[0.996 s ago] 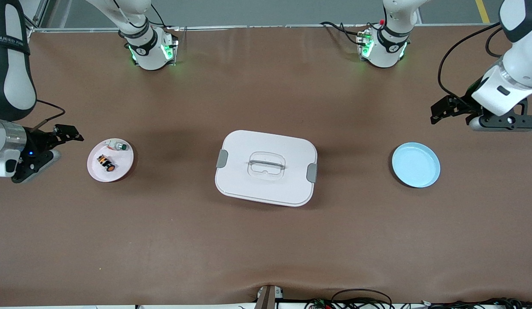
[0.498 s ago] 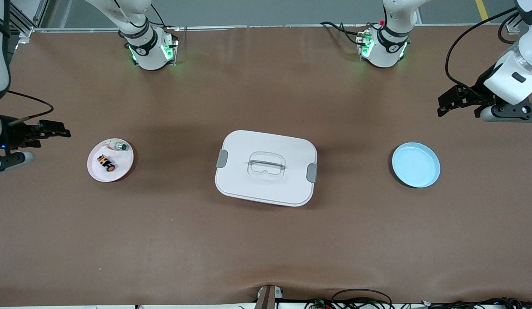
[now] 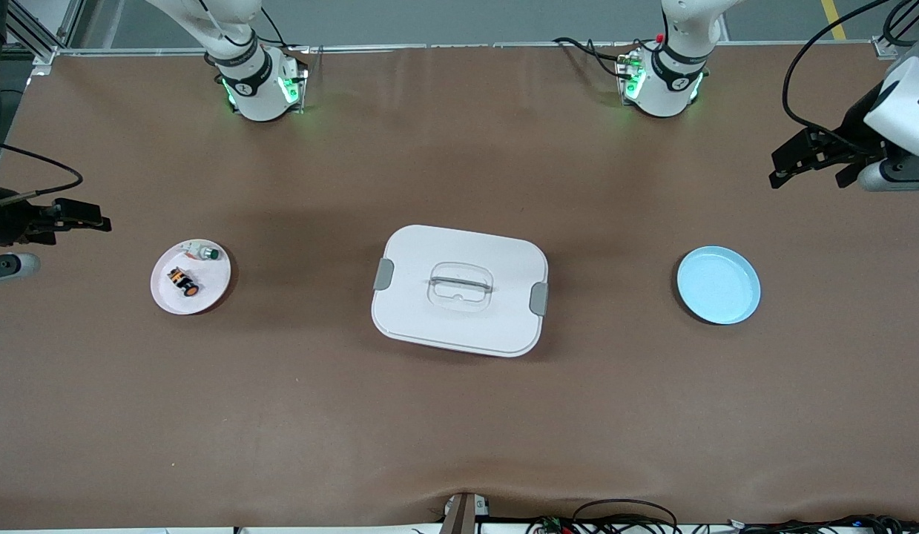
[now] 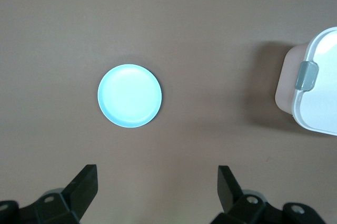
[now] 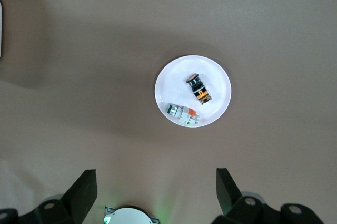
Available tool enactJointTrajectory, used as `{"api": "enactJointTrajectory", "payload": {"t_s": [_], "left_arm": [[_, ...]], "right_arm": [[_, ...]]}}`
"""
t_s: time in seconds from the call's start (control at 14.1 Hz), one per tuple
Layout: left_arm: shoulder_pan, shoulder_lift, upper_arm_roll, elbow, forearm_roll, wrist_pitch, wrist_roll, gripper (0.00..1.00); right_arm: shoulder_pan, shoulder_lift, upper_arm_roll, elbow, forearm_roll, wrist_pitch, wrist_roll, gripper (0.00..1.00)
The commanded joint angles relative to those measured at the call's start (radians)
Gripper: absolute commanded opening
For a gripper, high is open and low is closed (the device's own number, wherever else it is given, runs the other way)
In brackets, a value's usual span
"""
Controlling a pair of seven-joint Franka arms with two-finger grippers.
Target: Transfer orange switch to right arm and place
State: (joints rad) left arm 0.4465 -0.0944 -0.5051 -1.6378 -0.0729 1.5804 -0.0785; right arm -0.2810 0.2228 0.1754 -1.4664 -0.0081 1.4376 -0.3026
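A brown table [image 3: 459, 415] carries a white rectangular lidded box [image 3: 459, 289] at its middle. A round light-blue plate [image 3: 719, 285] lies toward the left arm's end, a round white plate [image 3: 207, 293] toward the right arm's. On the white plate lies the orange switch [image 3: 185, 281], just beside a silver-white green-capped switch [image 3: 204, 253]. Left gripper [image 4: 157, 184] and right gripper [image 5: 156, 183] hover with fingers spread apart, holding nothing.
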Motion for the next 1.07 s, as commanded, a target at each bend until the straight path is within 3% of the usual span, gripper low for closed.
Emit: {"api": "enactJointTrajectory", "payload": {"t_s": [0.0, 0.5, 0.78, 1.0], "left_arm": [[0.003, -0.005, -0.003, 0.009, 0.008, -0.023, 0.000, 1.00], [-0.026, 0.005, 0.023, 0.009, 0.012, -0.022, 0.000, 1.00], [-0.230, 0.005, 0.227, 0.003, 0.013, -0.031, 0.000, 1.00], [-0.386, 0.007, 0.376, -0.002, 0.015, -0.034, -0.001, 1.00]], "right_arm": [[0.013, -0.003, 0.006, 0.041, -0.023, -0.017, 0.084, 1.00], [0.006, 0.000, 0.003, 0.104, -0.012, -0.023, 0.238, 1.00], [-0.003, 0.000, -0.002, 0.224, -0.010, -0.106, 0.243, 1.00], [0.000, -0.002, 0.000, 0.229, -0.009, -0.109, 0.223, 1.00]]}}
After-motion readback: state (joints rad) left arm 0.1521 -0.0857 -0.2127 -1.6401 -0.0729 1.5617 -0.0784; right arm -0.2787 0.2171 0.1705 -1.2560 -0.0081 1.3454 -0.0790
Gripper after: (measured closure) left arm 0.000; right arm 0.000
